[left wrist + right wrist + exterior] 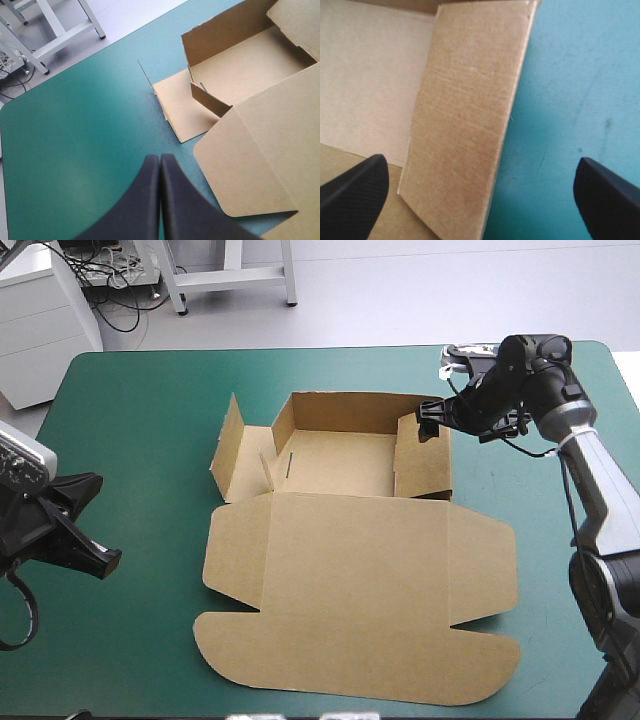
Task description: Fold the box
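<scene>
**Half-built brown box in the middle of the bench, one tool at its right wall**

The box (pixel 360 580) sat mid-frame on the teal-green bench (pixel 130 420). Its tray stood open toward the top of the high view. The lid (pixel 360 630) lay flat, reaching to the bottom of the frame. The left flap (pixel 228 445) leaned outward, only partly raised. The right wall (pixel 420 455) leaned inward, and the right tool (pixel 432 420) hung over its far end at the upper right. Its black fingers (pixel 355 195) were spread wide, one over the tray's floor and the other over the bench, with the wall between them. The left tool (pixel 160 159) waited at the lower left, well apart from the box, pinched to a point and holding nothing.
</scene>
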Motion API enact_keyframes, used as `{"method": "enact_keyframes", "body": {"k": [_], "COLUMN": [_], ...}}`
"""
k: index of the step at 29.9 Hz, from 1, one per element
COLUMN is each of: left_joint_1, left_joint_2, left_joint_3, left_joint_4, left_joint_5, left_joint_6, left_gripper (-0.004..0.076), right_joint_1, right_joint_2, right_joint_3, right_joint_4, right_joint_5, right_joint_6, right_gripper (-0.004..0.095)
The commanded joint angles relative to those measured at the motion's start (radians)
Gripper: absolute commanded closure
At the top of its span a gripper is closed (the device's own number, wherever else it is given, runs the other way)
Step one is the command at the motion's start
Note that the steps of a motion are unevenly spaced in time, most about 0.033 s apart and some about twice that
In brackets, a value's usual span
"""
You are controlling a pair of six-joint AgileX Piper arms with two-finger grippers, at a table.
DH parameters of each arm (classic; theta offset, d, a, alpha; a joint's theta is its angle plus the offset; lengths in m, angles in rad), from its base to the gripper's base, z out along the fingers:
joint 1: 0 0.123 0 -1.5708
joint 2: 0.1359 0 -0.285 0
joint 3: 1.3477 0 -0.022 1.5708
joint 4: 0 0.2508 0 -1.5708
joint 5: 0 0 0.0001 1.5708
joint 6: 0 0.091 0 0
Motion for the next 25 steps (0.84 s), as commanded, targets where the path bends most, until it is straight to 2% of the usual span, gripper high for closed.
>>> {"method": "enact_keyframes", "body": {"k": [1, 7, 13, 15, 18, 25], "left_joint_1": [-0.002, -0.002, -0.002, -0.002, -0.002, -0.002], "left_joint_2": [0.002, 0.002, 0.002, 0.002, 0.002, 0.002], "left_joint_3": [-0.020, -0.020, -0.020, -0.020, -0.020, -0.020], "left_joint_4": [0.012, 0.012, 0.012, 0.012, 0.005, -0.007], "left_joint_5": [0.039, 0.039, 0.039, 0.039, 0.039, 0.039], "left_joint_6": [-0.014, -0.014, -0.014, -0.014, -0.014, -0.014], "left_gripper": [0.0756, 0.0756, 0.0756, 0.0756, 0.0756, 0.0756], "right_joint_1": [-0.004, -0.004, -0.004, -0.004, -0.004, -0.004], "right_joint_2": [-0.005, 0.065, 0.108, 0.114, 0.115, 0.115], "right_joint_3": [-0.016, -0.016, -0.016, -0.016, -0.016, -0.016], "right_joint_4": [0.033, 0.022, 0.003, 0.003, 0.001, -0.037], "right_joint_5": [0.005, 0.001, -0.025, -0.045, -0.072, -0.108], "right_joint_6": [-0.002, -0.023, -0.041, -0.041, -0.041, -0.041], "right_gripper": [-0.0014, -0.0007, 0.0104, 0.0185, 0.0379, 0.0917]}}
